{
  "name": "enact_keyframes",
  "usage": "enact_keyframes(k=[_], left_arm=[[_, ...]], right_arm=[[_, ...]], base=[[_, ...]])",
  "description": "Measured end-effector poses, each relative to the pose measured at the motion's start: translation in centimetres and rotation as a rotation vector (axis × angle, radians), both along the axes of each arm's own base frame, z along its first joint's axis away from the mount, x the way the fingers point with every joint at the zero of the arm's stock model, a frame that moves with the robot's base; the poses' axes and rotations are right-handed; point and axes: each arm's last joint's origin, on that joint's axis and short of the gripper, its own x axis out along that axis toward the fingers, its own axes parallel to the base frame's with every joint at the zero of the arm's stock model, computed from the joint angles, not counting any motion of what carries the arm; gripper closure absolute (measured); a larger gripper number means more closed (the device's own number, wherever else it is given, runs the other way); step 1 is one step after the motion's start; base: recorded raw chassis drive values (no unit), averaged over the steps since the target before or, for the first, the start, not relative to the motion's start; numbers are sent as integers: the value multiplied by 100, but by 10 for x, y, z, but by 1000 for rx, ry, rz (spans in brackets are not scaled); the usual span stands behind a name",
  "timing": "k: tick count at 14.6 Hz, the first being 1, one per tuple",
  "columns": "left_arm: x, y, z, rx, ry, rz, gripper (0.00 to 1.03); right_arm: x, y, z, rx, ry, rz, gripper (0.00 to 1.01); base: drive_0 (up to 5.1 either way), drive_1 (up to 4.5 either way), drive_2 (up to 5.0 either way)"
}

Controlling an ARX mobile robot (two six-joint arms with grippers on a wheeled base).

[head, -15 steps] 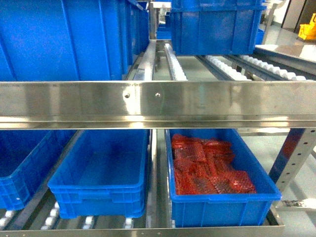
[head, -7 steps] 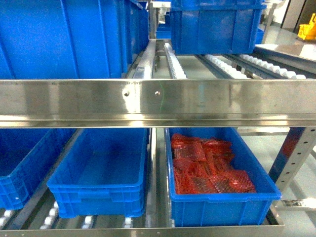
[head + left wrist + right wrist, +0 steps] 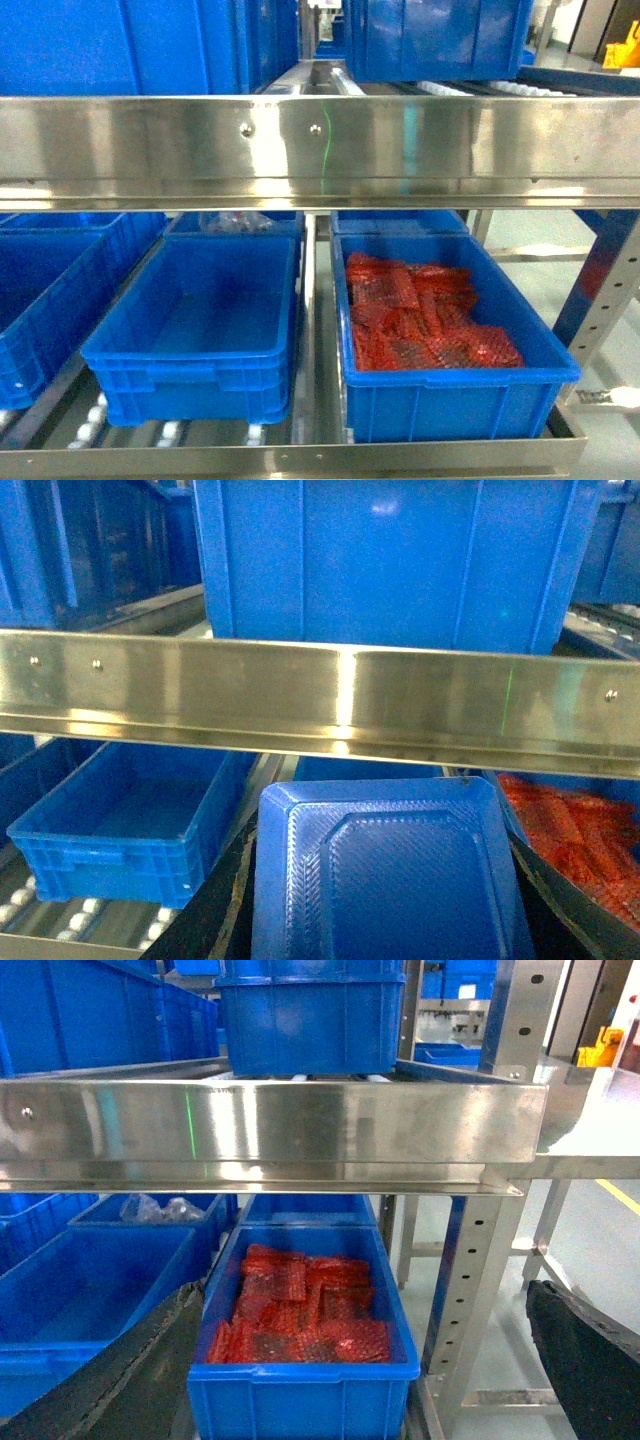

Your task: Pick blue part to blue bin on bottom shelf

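The blue part (image 3: 385,870), a flat textured plastic piece, fills the bottom of the left wrist view, and my left gripper (image 3: 390,905) is shut on it, a dark finger at each side. It hangs in front of the rack, below the upper rail. On the bottom shelf (image 3: 300,455) an empty blue bin (image 3: 200,330) stands left of centre. Another blue bin (image 3: 440,330) with red mesh parts stands on its right. My right gripper (image 3: 360,1375) is open and holds nothing, facing the red-filled bin (image 3: 300,1310). Neither gripper shows in the head view.
A wide steel upper rail (image 3: 320,150) crosses the view, with big blue bins (image 3: 430,40) above it. More blue bins (image 3: 40,290) stand at the far left and behind. A perforated rack post (image 3: 470,1290) and a steel side table (image 3: 590,1110) are on the right.
The head view has sunk lower: the upper rail sits higher in frame, more of the bottom shelf shows, and bins behind the front row have come into sight.
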Motion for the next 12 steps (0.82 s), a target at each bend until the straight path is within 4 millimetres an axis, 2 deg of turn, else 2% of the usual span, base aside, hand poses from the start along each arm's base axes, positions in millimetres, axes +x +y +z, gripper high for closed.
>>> enact_keyframes(k=[12], left_arm=[[0, 0, 0, 0, 0, 0, 59]], right_arm=[[0, 0, 0, 0, 2, -1, 3]], base=[[0, 0, 0]])
